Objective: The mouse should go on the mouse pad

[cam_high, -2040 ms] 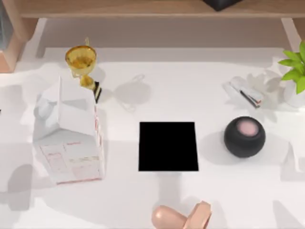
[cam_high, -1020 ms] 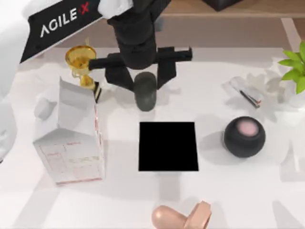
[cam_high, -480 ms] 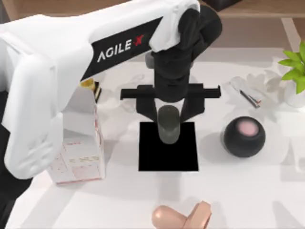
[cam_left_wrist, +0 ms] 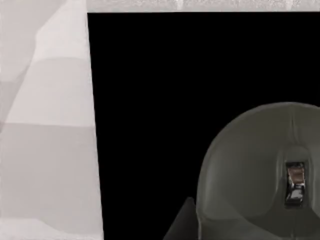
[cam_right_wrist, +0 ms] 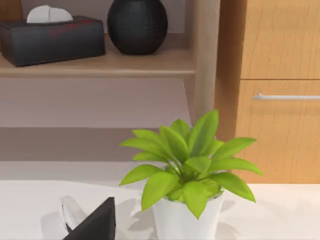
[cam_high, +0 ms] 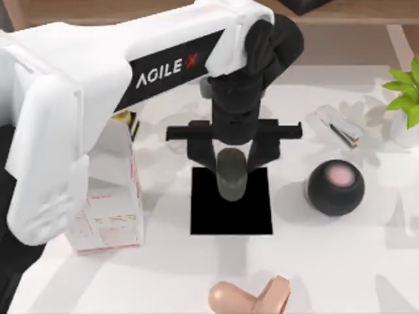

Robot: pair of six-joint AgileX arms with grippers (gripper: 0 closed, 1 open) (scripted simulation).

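White table: left tool grips mouse between carton and ball

Black ball right of mouse pad, carton left; bare gaps between.

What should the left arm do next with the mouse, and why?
Probably lower a little and then open. The left pincer holds the mouse between its fingers over the far part of the mouse pad. In the left wrist view the mouse sits over black pad, so it seems placed well enough; whether it touches yet is unclear.
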